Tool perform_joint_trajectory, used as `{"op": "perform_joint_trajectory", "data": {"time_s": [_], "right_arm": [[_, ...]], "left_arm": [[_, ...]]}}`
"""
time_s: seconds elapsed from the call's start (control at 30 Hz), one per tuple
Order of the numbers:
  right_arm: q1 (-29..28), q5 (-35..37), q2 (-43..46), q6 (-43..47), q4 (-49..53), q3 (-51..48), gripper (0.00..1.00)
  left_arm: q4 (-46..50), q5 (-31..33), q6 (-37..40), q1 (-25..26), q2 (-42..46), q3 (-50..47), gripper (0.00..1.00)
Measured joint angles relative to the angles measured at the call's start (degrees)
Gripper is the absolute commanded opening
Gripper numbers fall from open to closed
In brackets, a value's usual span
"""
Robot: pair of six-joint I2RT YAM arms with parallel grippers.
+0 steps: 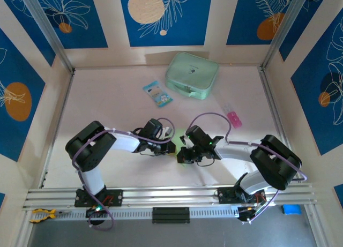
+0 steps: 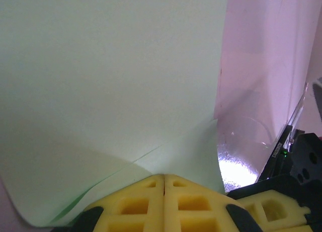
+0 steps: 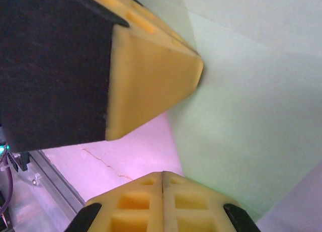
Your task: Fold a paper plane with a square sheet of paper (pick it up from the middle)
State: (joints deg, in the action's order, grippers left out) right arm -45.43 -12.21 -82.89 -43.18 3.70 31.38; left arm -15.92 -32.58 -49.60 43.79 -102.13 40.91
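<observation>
The square sheet of paper, pale light green, rises in front of my left gripper with a crease running down to the fingertips. The yellow fingers are shut on the paper's lower edge. In the right wrist view the same paper hangs to the right, pinched by the left gripper's fingers at the upper left. My right gripper is shut just left of the paper's edge, with the sheet passing behind its right finger. From above, both grippers meet at the table's near middle.
A mint-green zip case lies at the back of the table, with a blue-and-white packet to its left. To the right sits a small pink item. An aluminium rail runs along the near edge.
</observation>
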Motion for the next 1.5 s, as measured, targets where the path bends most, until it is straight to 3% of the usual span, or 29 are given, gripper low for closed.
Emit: {"op": "perform_joint_trajectory", "data": {"time_s": [0.57,0.93,1.5], "right_arm": [[-0.46,0.2,7.45,-1.68,2.03,-4.26,0.09],[-0.48,0.24,-2.71,-1.25,-1.03,1.79,0.11],[0.02,-2.49,4.63,-4.37,-10.54,-10.6,0.13]], "left_arm": [[0.42,-0.02,0.22,0.0,-0.02,0.2,0.01],[0.48,-0.2,0.22,0.0,-0.11,0.28,0.01],[0.74,-0.42,0.59,0.0,-0.28,0.52,0.0]]}}
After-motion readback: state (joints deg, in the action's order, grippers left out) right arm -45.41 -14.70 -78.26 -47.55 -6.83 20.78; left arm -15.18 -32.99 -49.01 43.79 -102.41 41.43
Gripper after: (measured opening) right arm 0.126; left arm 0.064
